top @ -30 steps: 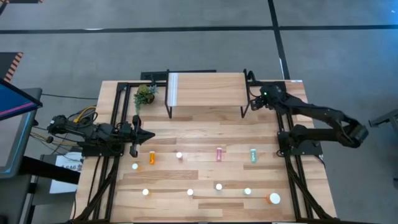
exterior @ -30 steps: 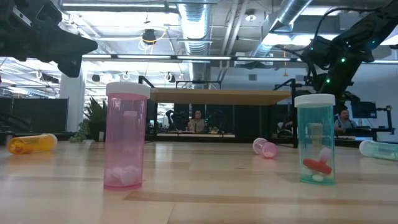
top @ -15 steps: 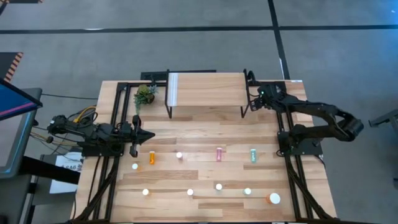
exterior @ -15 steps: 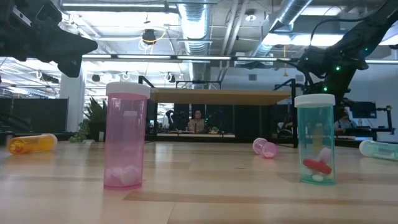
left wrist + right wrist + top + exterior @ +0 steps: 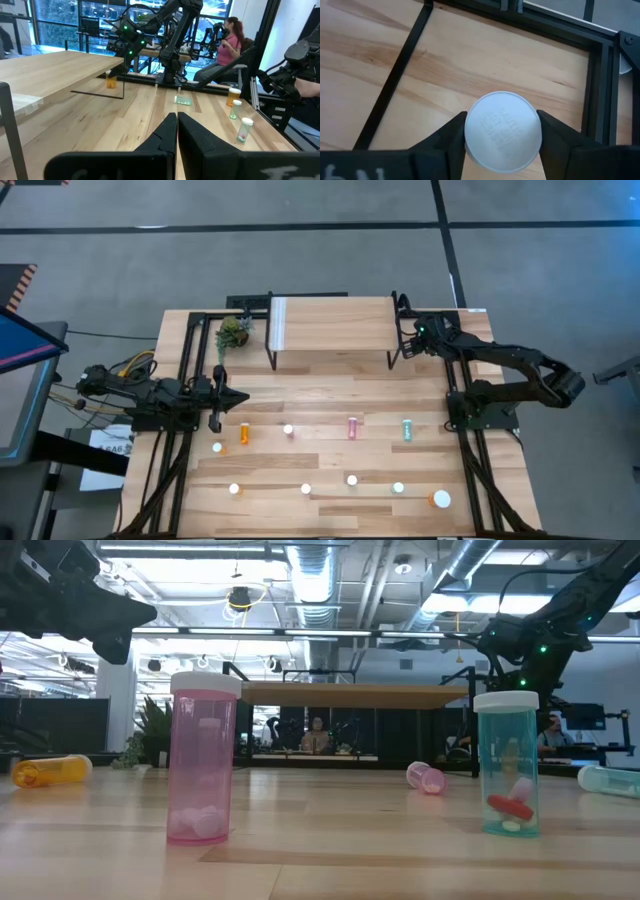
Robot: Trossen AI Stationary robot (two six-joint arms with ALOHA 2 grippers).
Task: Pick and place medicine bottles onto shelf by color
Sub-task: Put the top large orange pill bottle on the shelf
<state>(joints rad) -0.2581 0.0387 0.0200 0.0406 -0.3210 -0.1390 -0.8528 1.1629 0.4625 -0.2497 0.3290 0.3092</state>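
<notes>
Right claw (image 5: 502,137) at shelf's (image 5: 330,320) right end, fingers flanking white-capped bottle (image 5: 503,131) standing on tabletop (image 5: 330,395) beside shelf leg; clamped or not, can't tell. You: confirm squeeze, lift straight. Left claw (image 5: 176,131) together, idle, well left of shelf.

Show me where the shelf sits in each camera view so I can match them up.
High view: shelf at the table's far edge, centre.
Low view: thin wooden slab in the background, behind the bottles.
Left wrist view: broad top on the picture's left.
Right wrist view: only a black bar, maybe its foot; cannot tell.
Shared landmark: right arm with green lights, beside the shelf's end.
</notes>
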